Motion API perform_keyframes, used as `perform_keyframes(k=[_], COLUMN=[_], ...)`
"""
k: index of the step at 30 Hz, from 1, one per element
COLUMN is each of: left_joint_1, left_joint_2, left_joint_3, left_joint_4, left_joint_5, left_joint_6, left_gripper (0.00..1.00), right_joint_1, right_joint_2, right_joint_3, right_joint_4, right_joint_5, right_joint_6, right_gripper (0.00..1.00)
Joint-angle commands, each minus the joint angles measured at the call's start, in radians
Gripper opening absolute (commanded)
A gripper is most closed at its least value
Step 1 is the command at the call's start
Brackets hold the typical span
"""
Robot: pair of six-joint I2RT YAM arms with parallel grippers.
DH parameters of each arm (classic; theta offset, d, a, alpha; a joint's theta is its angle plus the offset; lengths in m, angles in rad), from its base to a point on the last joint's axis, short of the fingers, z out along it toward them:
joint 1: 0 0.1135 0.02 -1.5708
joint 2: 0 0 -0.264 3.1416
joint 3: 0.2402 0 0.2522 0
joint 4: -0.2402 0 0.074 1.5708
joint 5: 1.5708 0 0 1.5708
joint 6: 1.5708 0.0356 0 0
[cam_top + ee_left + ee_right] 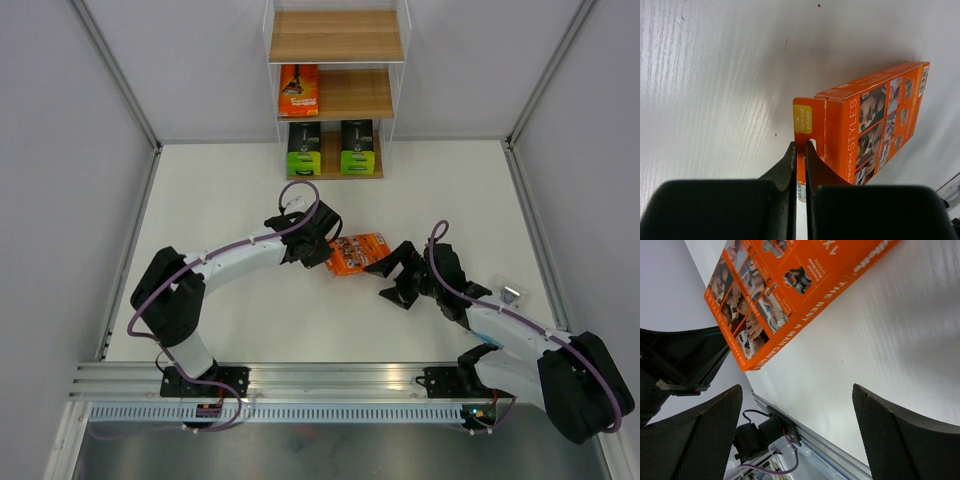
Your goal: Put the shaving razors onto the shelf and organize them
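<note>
Pinched shut on the hang tab of an orange razor pack [875, 120] is the left hand [800, 150], over the white surface [715, 75]. The right hand [795, 395] is held spread wide and empty beside that pack. On the shelf [336, 50], a second orange pack [298, 90] is seen on the middle board, and two green packs [304, 148] [357, 147] on the bottom.

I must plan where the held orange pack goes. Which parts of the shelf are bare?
The top board is wholly bare. The middle board is free to the right of its orange pack. The bottom board is crowded: two green packs fill most of it.
</note>
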Motion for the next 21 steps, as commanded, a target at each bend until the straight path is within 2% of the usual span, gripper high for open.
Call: perform_keyframes(k=[1, 5, 9, 15, 21], left_joint_1=[0.002, 0.002, 0.002, 0.002, -0.005], left_joint_2=[-0.009, -0.024, -0.038, -0.042, -0.061], left_joint_3=[0.028, 0.002, -0.01, -0.015, -0.036], left_joint_4=[0.042, 0.073, 0.093, 0.097, 0.12], left_joint_5=[0.036, 0.061, 0.072, 0.076, 0.081], left_joint_6=[-0.047, -0.036, -0.009, 0.011, 0.042], left_gripper=[0.02, 0.02, 0.02, 0.02, 0.02], right_joint_1=[0.013, 0.013, 0.014, 0.016, 0.019], right_joint_2=[0.01, 0.017, 0.055, 0.15, 0.274], right_joint_3=[-0.025, -0.038, -0.084, -0.091, -0.075], right_joint_4=[0.152, 0.236, 0.364, 0.422, 0.552], right_joint_5=[0.038, 0.09, 0.131, 0.127, 0.125], right_joint_6=[0.136, 0.197, 0.341, 0.402, 0.426], right_gripper=[0.97, 0.98, 0.98, 0.98, 0.98])
